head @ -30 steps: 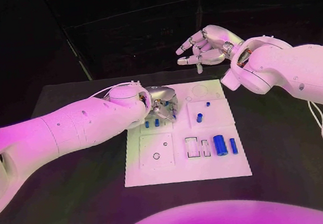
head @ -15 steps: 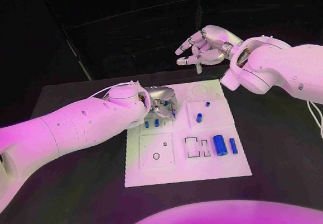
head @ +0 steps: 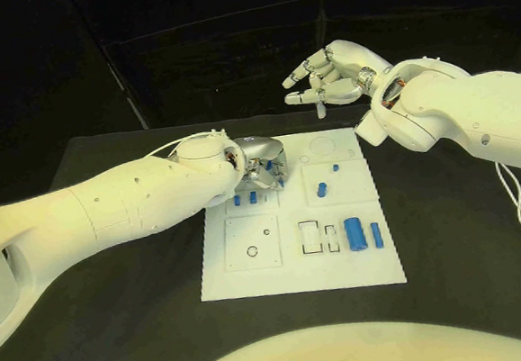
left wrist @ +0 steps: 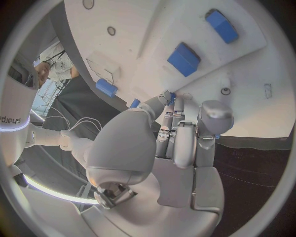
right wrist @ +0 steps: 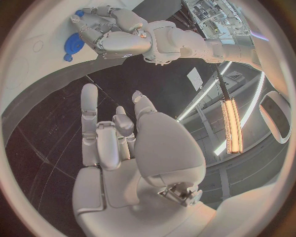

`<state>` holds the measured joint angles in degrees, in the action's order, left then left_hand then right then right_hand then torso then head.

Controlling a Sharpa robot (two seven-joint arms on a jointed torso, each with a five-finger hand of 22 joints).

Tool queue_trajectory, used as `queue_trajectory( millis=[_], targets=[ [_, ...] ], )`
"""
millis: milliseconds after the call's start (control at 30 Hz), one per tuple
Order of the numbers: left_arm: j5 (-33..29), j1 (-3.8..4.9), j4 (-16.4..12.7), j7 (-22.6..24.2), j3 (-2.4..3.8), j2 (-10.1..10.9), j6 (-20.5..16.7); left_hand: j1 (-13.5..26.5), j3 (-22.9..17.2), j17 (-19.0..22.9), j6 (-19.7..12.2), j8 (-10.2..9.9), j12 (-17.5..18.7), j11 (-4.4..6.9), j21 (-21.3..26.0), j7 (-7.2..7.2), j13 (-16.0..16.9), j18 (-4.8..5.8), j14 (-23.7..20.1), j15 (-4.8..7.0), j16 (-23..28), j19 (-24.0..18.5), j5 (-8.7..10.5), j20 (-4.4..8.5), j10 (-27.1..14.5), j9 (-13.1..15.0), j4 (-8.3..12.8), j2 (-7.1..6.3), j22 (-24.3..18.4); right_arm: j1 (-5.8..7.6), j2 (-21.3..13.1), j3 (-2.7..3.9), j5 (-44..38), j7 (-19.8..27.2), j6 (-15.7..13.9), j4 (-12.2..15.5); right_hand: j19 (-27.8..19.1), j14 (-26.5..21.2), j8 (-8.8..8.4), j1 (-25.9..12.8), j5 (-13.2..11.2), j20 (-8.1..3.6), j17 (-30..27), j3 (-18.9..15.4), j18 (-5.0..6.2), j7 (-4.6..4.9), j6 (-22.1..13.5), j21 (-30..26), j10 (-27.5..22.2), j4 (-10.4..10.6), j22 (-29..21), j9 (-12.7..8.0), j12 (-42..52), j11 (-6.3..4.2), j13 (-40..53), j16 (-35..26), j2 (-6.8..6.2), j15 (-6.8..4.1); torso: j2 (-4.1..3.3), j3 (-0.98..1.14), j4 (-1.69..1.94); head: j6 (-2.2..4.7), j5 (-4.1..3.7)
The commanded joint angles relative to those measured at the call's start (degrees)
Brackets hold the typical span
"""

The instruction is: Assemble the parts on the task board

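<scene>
The silver left hand [head: 258,164] presses curled fingers around a small blue peg [left wrist: 169,97] on the white task board [head: 303,274]; misalignment could jam it. The silver right hand [head: 328,75] hovers released.

A white rectangular task board [head: 302,270] is laid flat mid-table. Small blue parts are seen on it: two short ones [head: 245,199] side by side, a peg [head: 321,190], a thick cylinder [head: 354,234] beside a thin rod [head: 375,235].

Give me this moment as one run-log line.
left hand: fingertips down on task board by blue parts | right hand: raised, holding nothing
</scene>
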<state>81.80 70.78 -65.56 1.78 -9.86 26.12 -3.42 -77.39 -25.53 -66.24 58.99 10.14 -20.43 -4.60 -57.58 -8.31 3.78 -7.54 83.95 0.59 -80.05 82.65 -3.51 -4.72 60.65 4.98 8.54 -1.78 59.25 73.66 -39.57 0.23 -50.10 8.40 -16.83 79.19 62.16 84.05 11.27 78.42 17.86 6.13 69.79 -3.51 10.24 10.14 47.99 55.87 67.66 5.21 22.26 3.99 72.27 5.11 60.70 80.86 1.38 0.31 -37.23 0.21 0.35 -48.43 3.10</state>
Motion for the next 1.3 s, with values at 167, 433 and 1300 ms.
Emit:
queue_trajectory(
  millis=[167,433,1300],
  targets=[
    [-0.11,0.02,-0.18,1.52,0.02,0.33,-3.08,0.44,-2.69,-0.03,0.47,-0.77,2.21,-0.27,-0.78,-0.74,-0.01,0.78,1.25,-0.36,-0.42,-0.03,0.07,-0.48,1.25,-0.19,0.62,-0.86,0.63,0.12,-0.16,0.05,-0.06,0.4,-0.11,0.23,-0.04,1.7,0.26,0.17,0.33,0.19,-0.02,-0.27,0.38,-0.15,-0.33,-0.36,0.06,-0.1,-0.1,0.07,0.18,-0.18,0.04,-0.28,0.19,-0.01,0.01,-0.04,-0.03,0.08,-0.34],
    [-0.93,0.06,-1.21,1.96,0.64,1.53,-5.1,0.92,-4.28,0.06,1.12,-1.17,3.7,-0.27,-1.5,-0.79,0.07,0.87,1.31,-0.38,-0.51,0.1,0.1,-0.5,2.41,-0.25,1.0,-1.47,1.37,0.12,-0.36,0.05,-0.06,0.41,-0.18,0.29,-0.02,1.71,0.3,0.2,0.46,0.18,-0.01,-0.26,0.38,-0.16,-0.32,-0.37,0.11,-0.09,-0.11,0.07,0.21,-0.19,0.08,-0.29,0.24,-0.02,0.06,-0.04,0.04,0.09,-0.32],
    [-5.09,0.42,-7.14,-0.48,5.82,9.95,-2.22,2.07,-4.83,0.42,1.96,-1.46,5.06,-0.13,-1.98,-0.63,0.12,0.93,1.35,-0.25,-0.45,0.22,0.13,-0.43,3.57,-0.23,0.69,-2.19,1.89,0.11,-0.63,0.05,-0.06,0.51,-0.27,-0.03,-0.02,1.71,0.3,0.2,0.46,0.18,-0.01,-0.26,0.38,-0.16,-0.32,-0.37,0.11,-0.09,-0.11,0.07,0.21,-0.19,0.08,-0.29,0.24,-0.02,0.07,-0.07,0.23,0.32,0.33]
  ],
)
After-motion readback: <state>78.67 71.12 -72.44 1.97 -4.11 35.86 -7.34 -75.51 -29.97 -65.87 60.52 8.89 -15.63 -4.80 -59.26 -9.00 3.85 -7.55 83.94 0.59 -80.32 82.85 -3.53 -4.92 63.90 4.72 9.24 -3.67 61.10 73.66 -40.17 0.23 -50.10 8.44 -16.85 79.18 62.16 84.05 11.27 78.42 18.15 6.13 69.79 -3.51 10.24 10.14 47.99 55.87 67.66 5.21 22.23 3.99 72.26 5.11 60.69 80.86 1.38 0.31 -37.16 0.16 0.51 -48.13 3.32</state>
